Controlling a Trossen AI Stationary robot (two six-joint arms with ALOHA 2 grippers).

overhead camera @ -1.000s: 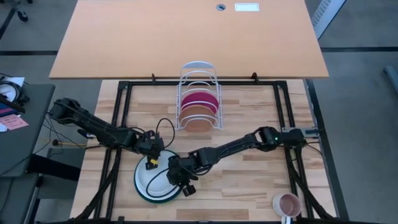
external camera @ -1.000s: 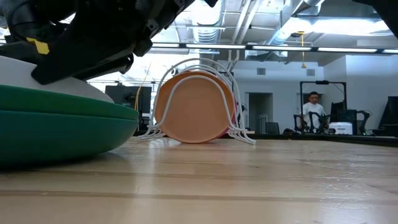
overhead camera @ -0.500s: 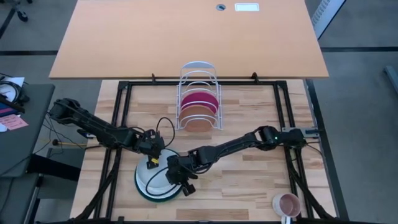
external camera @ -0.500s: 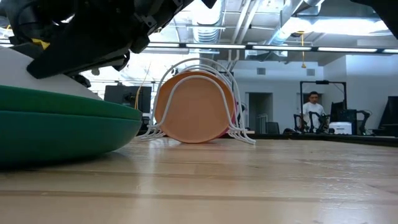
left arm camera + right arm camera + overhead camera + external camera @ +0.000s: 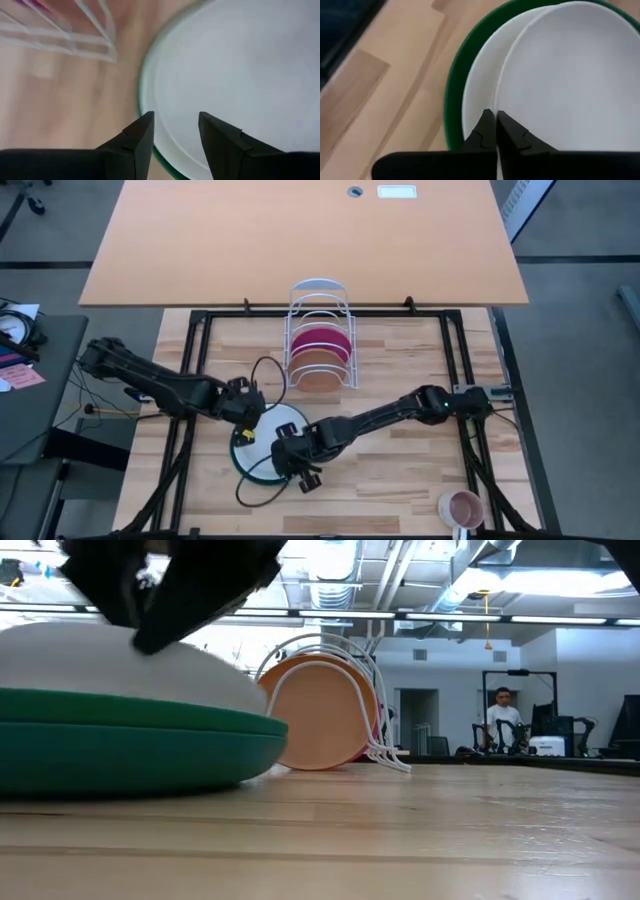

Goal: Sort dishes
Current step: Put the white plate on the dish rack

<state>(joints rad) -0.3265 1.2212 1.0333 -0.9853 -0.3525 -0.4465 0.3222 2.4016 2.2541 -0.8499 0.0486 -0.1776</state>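
Low view: wooden table (image 5: 400, 830) (person (image 5: 503, 720) behind).

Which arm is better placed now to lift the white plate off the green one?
Right, probably: its end effector is already shut on the white plate; the left end effector only hovers open.

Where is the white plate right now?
In the high view, the white plate lies on the dark green plate, left of table centre, in front of the wire rack.
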